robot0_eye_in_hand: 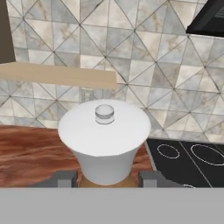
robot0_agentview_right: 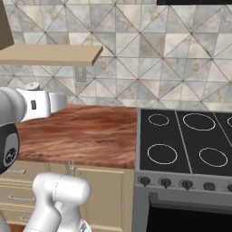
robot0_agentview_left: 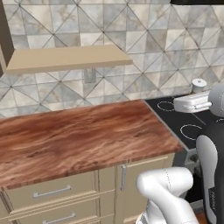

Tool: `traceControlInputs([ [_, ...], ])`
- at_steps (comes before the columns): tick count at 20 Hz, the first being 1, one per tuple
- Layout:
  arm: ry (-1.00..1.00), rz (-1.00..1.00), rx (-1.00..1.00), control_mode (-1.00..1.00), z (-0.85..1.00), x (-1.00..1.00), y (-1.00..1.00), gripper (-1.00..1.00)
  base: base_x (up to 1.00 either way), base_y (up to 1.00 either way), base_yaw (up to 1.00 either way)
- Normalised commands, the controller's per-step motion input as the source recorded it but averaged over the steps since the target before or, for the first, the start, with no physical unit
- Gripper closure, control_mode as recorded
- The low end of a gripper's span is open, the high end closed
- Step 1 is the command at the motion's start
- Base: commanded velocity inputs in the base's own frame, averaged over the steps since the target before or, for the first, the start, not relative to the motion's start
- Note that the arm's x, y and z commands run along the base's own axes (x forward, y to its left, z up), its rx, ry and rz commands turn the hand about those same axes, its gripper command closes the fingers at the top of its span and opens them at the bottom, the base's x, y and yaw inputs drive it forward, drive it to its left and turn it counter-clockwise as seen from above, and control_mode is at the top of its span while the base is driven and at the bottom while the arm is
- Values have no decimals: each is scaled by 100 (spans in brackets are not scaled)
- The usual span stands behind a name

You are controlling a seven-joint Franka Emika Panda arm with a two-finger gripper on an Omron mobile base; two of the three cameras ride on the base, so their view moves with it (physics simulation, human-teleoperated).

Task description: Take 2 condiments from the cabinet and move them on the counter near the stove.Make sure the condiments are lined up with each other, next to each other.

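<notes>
A: Well, what is seen from left to right?
B: The cabinet shelf [robot0_eye_in_hand: 57,75] is seen at left; the white-capped shaker [robot0_eye_in_hand: 105,140] is gripped by the pincer [robot0_eye_in_hand: 107,178] above the bench [robot0_eye_in_hand: 30,153]; the stove [robot0_eye_in_hand: 192,162] is seen at right.

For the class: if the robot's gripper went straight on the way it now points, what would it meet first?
The gripper already holds the pale shaker. Beyond it, probably the tiled backsplash behind the counter; depth is unclear.
</notes>
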Motion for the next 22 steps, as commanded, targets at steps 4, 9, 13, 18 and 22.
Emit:
traceControlInputs([
  [4,0,0,0,100,0,0,0,100,42,-29,0],
  [9,0,0,0,100,0,0,0,100,48,-22,0],
  [13,0,0,0,100,0,0,0,100,51,-16,0],
  [18,0,0,0,100,0,0,0,100,50,-17,0],
  [22,0,0,0,100,0,0,0,100,18,0,0],
])
